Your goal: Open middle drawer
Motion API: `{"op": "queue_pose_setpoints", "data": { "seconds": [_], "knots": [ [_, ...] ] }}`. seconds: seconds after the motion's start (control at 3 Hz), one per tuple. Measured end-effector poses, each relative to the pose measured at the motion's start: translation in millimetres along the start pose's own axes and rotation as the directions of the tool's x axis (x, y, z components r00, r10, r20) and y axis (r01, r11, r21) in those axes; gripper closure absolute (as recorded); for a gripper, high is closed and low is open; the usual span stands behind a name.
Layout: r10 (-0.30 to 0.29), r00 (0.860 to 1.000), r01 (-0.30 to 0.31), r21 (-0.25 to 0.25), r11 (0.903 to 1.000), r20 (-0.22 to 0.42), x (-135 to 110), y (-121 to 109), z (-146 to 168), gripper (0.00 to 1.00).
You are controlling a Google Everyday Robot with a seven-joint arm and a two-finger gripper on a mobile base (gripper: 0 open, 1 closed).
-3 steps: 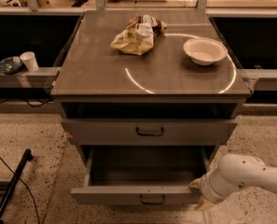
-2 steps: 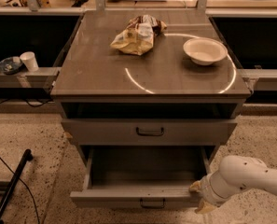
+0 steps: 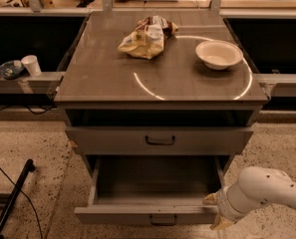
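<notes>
The middle drawer (image 3: 147, 214) is a wide, shallow grey drawer with a small black loop handle (image 3: 162, 220). It is pulled well out below the closed drawer above it, and its inside is bare. My gripper (image 3: 215, 212) is at the right end of the drawer's front, on the end of my white arm (image 3: 267, 190) that comes in from the lower right. It is well to the right of the handle. Whether it touches the drawer front I cannot tell.
The closed upper drawer (image 3: 160, 140) sits under a dark gap below the cabinet top (image 3: 107, 78). On top lie a crumpled snack bag (image 3: 146, 36) and a white bowl (image 3: 219, 54). A black pole (image 3: 10, 203) lies on the floor at left. A paper cup (image 3: 32, 64) stands on the left ledge.
The middle drawer has slid a little further out toward the camera. My gripper has moved the same way, staying at the drawer's right front corner.
</notes>
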State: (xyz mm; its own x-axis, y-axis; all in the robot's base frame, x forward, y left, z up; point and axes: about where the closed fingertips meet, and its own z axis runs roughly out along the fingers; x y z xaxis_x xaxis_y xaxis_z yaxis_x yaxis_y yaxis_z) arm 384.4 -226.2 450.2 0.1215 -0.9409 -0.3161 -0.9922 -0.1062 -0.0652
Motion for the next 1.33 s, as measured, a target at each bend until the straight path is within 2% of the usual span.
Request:
{"op": "queue_pose_setpoints", "data": {
  "seconds": [0.33, 0.67, 1.0, 1.33],
  "knots": [
    [-0.008, 1.0, 0.01, 0.055, 0.9985, -0.027, 2, -20, -22, 0.5],
    [-0.019, 0.999, 0.022, 0.093, 0.9954, -0.041, 1, -44, -36, 0.61],
    [-0.032, 0.998, 0.037, 0.097, 0.9946, -0.05, -8, -63, -32, 0.76],
    [-0.032, 0.998, 0.035, 0.055, 0.9979, -0.051, -16, -70, -4, 0.9]
  ]
}}
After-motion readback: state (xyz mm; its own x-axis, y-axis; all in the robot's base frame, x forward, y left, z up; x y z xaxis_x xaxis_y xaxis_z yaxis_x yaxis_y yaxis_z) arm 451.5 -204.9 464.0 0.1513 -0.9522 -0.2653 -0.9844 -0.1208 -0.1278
